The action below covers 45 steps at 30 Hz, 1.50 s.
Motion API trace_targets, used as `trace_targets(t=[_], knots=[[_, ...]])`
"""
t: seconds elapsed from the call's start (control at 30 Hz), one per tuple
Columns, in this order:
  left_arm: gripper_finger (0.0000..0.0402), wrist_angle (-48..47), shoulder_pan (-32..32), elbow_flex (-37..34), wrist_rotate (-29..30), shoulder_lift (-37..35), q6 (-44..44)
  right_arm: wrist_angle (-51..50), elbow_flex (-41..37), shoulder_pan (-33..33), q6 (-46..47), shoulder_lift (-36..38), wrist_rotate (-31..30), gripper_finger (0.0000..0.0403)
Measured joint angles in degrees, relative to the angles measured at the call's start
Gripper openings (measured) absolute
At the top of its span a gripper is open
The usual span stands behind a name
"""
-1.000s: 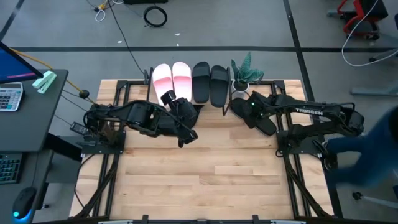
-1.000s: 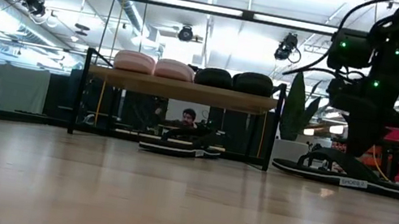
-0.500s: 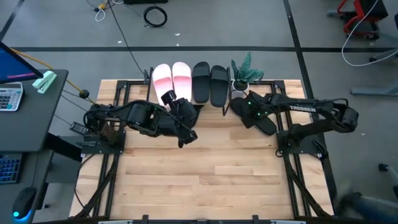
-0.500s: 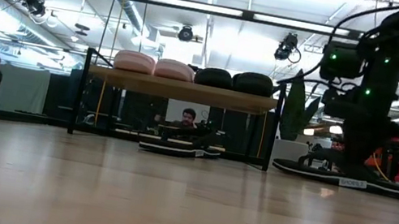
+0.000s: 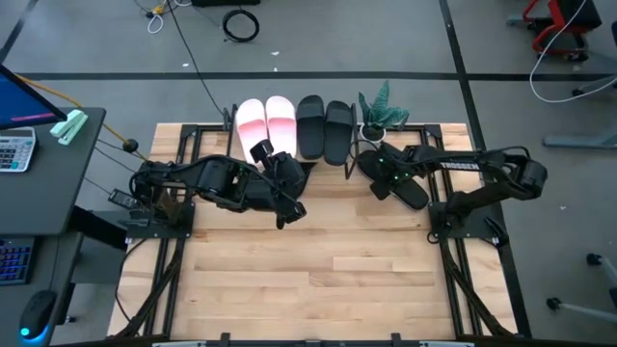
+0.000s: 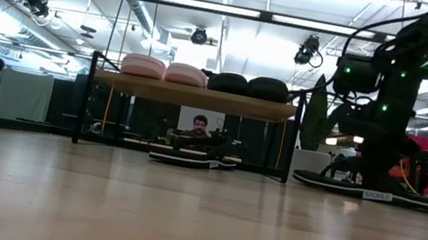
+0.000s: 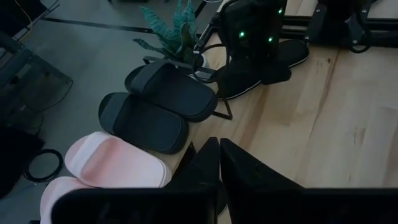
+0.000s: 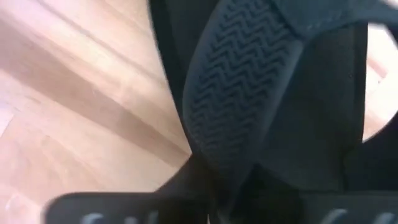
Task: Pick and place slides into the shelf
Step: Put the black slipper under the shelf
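Your right gripper (image 5: 386, 179) clamps a thong flip-flop's (image 5: 409, 192) strap at the table's (image 5: 328, 270) 2 o'clock. Your left gripper (image 7: 219, 163), fingers together, sits at the shelf (image 6: 192, 95), which carries two pink slides (image 5: 266, 120) and two black slides (image 5: 325, 130).

Potted green plant (image 5: 378, 108) just beyond the right gripper; calculator (image 5: 13, 150) far outward of the left.
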<state>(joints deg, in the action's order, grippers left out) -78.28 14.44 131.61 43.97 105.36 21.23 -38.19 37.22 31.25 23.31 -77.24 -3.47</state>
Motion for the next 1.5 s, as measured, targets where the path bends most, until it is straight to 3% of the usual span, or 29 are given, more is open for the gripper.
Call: trace_targets(t=[0.07,0.47,0.63,0.83,1.0,1.17,1.37,1.5], knots=[[0.0017,0.0,0.0,0.0,0.0,0.0,0.0,-1.1,0.0,-0.6,0.0,2.2,0.0,0.0011],[0.0018,0.0,0.0,0.0,0.0,0.0,0.3,-10.2,0.0,-8.9,12.1,17.3,-4.5,0.0010],[0.0019,0.0,0.0,0.0,0.0,0.0,0.3,-14.2,0.0,-17.4,18.9,22.0,-3.2,0.0008],[0.0008,0.0,0.0,0.0,0.0,0.0,0.1,-15.3,0.0,-31.9,30.0,24.5,-3.7,0.0008],[0.0016,0.0,0.0,0.0,0.0,0.0,0.0,-8.3,0.0,-42.6,38.7,21.7,-7.5,0.0005],[0.0021,0.0,0.0,0.0,0.0,0.0,0.0,5.8,0.0,-49.5,41.0,13.3,-9.7,0.0006],[0.0010,0.0,0.0,0.0,0.0,0.0,0.0,23.3,0.0,-51.8,34.7,1.5,-12.3,0.0006],[0.0010,0.0,0.0,0.0,0.0,0.0,0.0,26.4,0.0,-50.2,34.4,-3.0,-13.6,0.0009]])
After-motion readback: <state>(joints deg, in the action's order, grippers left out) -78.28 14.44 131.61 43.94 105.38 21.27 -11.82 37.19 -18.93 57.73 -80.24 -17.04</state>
